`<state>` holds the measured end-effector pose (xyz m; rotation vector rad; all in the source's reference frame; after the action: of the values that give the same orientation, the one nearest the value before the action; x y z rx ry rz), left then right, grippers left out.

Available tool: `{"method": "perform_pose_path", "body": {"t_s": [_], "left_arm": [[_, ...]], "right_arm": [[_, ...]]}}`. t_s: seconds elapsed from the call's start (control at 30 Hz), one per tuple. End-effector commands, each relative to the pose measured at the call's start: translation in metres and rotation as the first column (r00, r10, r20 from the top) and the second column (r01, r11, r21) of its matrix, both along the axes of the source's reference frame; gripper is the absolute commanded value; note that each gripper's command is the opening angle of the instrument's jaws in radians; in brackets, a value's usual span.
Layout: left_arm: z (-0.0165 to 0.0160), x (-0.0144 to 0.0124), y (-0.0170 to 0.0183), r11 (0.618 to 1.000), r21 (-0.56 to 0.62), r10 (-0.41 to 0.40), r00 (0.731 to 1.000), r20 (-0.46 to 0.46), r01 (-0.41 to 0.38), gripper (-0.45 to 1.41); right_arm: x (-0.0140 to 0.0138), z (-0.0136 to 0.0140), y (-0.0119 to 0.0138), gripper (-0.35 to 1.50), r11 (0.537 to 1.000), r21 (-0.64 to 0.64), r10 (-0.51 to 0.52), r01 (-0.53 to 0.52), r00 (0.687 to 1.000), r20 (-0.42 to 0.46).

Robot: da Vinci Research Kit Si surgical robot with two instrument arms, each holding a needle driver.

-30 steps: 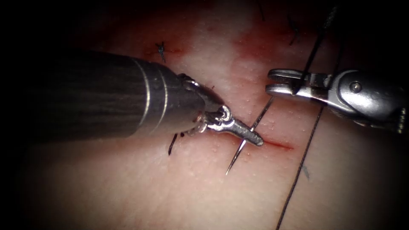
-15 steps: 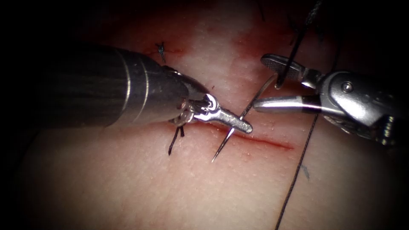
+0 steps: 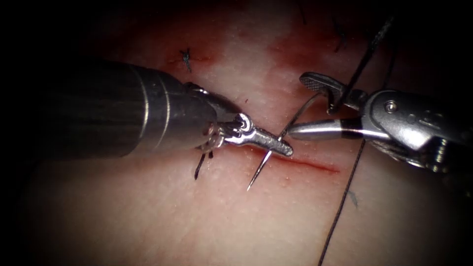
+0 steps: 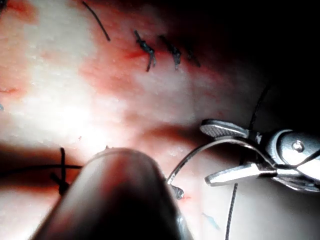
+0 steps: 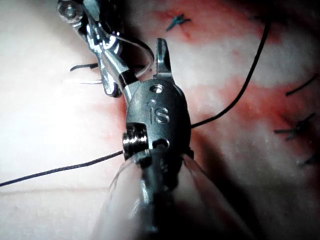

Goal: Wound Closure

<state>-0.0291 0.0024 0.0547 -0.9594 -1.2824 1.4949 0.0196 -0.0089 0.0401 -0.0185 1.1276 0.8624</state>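
From the left, the left arm's pincer [image 3: 276,144] is clamped shut on the needle [image 3: 276,148] about mid-curve, just over the cut [image 3: 315,166]. The sharp tip points down and leftward, bare above the tissue [image 3: 148,216] on the near side of the cut; the needle looks free of the tissue. Its tail end arcs up and right between the spread jaws of the right arm's pincer [image 3: 308,106], which is wide open and holds nothing. A second ago that right pincer was nearly closed and farther off; it has since opened and moved in around the needle's tail. The thread [image 3: 345,197] runs down across the tissue right of the cut's end. This reads as a handover or regrip in progress: I judge the right jaws would have to close squarely on the curve before the left lets go.
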Motion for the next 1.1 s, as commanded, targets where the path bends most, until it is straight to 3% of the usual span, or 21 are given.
{"method": "perform_pose_path", "body": {"t_s": [0.03, 0.1, 0.13, 0.3, 0.4, 0.47, 0.6, 0.77, 0.87, 1.1], "left_arm": [[0.0004, -0.0006, -0.0003, 1.000, -0.001, 0.001, 1.000, 0.001, -0.001, -0.45], [0.0002, -0.0007, -0.0004, 1.000, -0.002, -0.002, 1.000, -0.002, 0.002, -0.45], [0.0001, -0.0008, -0.0006, 1.000, 0.000, 0.000, 1.000, 0.000, 0.000, -0.45], [-0.0002, -0.0007, -0.0005, 1.000, 0.008, 0.002, 1.000, 0.023, -0.002, -0.45], [-0.0003, -0.0004, -0.0004, 1.000, 0.009, 0.004, 1.000, 0.025, -0.004, -0.45], [-0.0003, -0.0003, -0.0004, 1.000, 0.009, 0.004, 1.000, 0.025, -0.005, -0.45], [-0.0003, -0.0005, -0.0004, 1.000, 0.009, 0.002, 1.000, 0.023, -0.003, -0.45], [-0.0003, -0.0004, -0.0005, 1.000, 0.009, 0.003, 1.000, 0.024, -0.003, -0.45], [-0.0003, -0.0004, -0.0005, 1.000, 0.009, 0.001, 1.000, 0.026, -0.002, -0.45], [-0.0005, -0.0002, -0.0004, 1.000, 0.012, 0.002, 1.000, 0.031, -0.002, -0.45]], "right_arm": [[0.0006, 0.0006, -0.0003, 0.61, 1.000, 0.012, 0.019, -0.019, 1.000, 0.007], [0.0006, 0.0006, -0.0002, 0.52, 1.000, 0.013, 0.026, -0.026, 1.000, 0.015], [0.0007, 0.0006, -0.0002, 0.39, 0.999, 0.014, 0.034, -0.034, 0.999, 0.023], [0.0010, 0.0008, -0.0005, 0.24, 0.996, 0.002, 0.084, -0.084, 0.996, -0.016], [0.0012, 0.0012, -0.0008, -0.01, 0.995, 0.003, 0.096, -0.095, 0.995, -0.021], [0.0012, 0.0013, -0.0009, -0.06, 0.995, 0.003, 0.095, -0.095, 0.995, -0.017], [0.0013, 0.0014, -0.0009, -0.05, 0.995, 0.008, 0.096, -0.096, 0.995, -0.017], [0.0014, 0.0015, -0.0009, 0.22, 0.996, 0.011, 0.088, -0.088, 0.996, -0.015], [0.0015, 0.0017, -0.0010, 0.14, 0.996, 0.011, 0.084, -0.084, 0.996, -0.011], [0.0016, 0.0023, -0.0012, 0.22, 0.997, 0.012, 0.073, -0.073, 0.997, -0.002]]}}
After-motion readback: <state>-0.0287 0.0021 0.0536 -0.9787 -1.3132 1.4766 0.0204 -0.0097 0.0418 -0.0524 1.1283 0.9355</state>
